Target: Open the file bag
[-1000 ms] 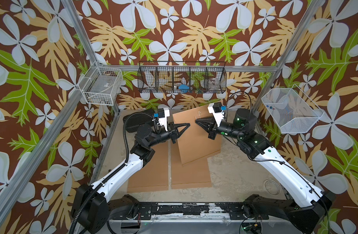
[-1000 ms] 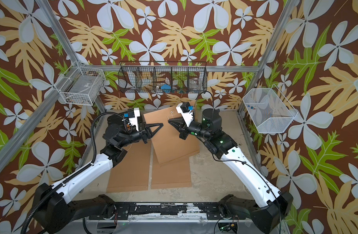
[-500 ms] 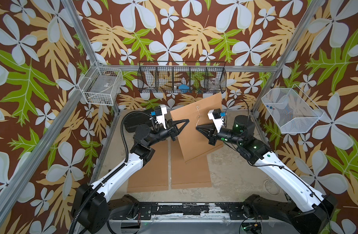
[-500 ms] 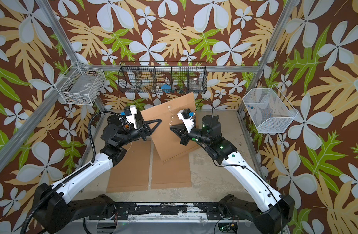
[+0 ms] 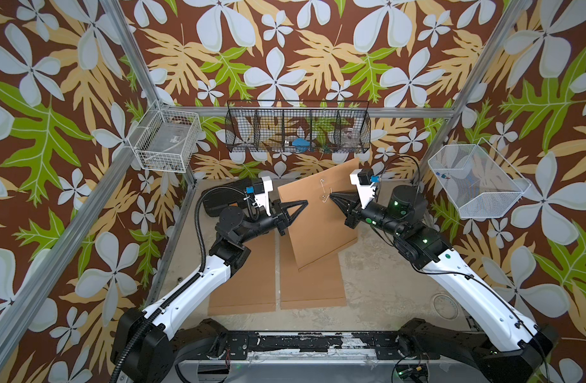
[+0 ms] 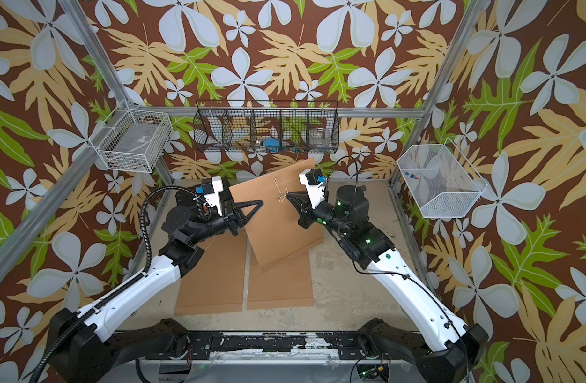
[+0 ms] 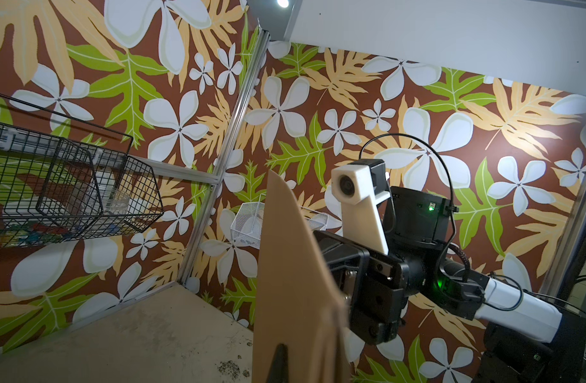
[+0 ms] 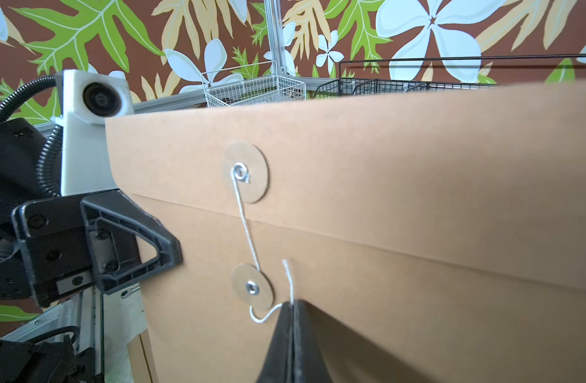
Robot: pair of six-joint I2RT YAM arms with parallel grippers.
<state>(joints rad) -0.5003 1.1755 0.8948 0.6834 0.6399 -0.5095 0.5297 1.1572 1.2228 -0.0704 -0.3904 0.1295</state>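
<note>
The right gripper (image 8: pixel 293 303), pinched shut on the white string (image 8: pixel 248 228) near its loose tail, sits just right of the lower disc (image 8: pixel 251 287), the string curling left under it, while the left gripper (image 5: pixel 305 201), clamped on the left edge of the file bag (image 5: pixel 318 232), holds it tilted up over the counter (image 5: pixel 384 291).
</note>
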